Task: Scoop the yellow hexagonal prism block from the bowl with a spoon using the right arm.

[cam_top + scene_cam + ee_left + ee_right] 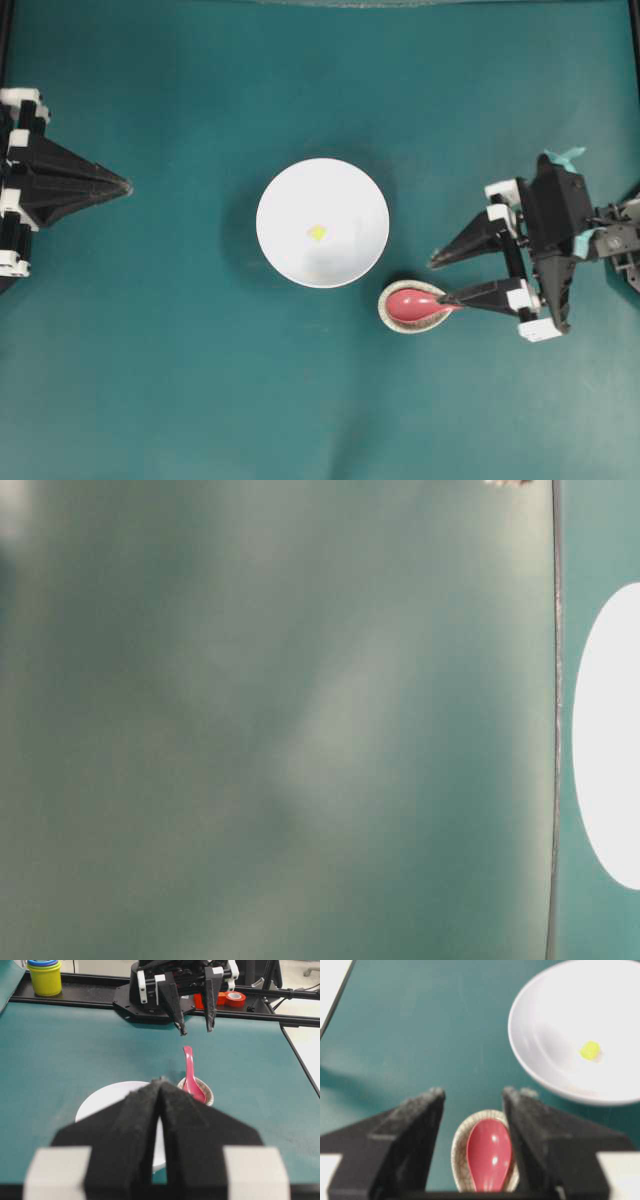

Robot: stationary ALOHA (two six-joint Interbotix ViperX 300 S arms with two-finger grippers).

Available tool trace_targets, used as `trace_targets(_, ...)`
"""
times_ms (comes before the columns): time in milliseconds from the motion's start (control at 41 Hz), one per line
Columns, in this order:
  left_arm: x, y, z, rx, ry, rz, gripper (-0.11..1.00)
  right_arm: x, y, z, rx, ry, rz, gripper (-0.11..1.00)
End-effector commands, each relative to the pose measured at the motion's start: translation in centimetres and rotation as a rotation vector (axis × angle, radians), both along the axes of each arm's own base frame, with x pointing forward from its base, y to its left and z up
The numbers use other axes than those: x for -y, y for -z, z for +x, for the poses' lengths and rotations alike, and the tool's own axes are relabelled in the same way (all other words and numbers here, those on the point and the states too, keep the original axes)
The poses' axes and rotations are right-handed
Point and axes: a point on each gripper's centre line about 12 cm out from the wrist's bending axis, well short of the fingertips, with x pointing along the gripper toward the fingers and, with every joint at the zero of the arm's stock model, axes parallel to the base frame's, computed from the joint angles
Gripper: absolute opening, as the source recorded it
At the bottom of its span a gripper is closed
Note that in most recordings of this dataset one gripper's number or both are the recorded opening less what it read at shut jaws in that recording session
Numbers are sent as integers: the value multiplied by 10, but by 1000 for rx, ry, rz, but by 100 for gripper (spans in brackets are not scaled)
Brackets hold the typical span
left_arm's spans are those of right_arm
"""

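Spoon between my right gripper's spread fingers, its pink scoop resting in a small speckled dish, handle slanting up toward my wrist; whether a finger touches the handle, I cannot tell. Just beside the dish, the white bowl holds the yellow block near its middle. Across the green table, my left gripper sits pressed together, well apart from everything.

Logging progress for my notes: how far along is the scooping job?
Early stage. Nothing is scooped: the yellow block still lies in the white bowl. In hand: the right tool is open near the spoon's handle, not gripping it. The spoon rests in its small dish. Left: grasp, scoop, lift.
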Motion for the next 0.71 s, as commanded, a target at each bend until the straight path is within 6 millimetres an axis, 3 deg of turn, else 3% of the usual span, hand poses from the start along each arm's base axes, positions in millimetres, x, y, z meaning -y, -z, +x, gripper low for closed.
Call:
trace_targets(0,0,-8,2,23,0,0,-1,-1,0,-2,54,-9,19,55)
trace_targets(390,0,-8,3,21,1,1,-1,4,39,-20,108,28,74,54)
trace_targets(683,0,-8,2,20,1,1,-1,4,57,-28,180,57,72,53)
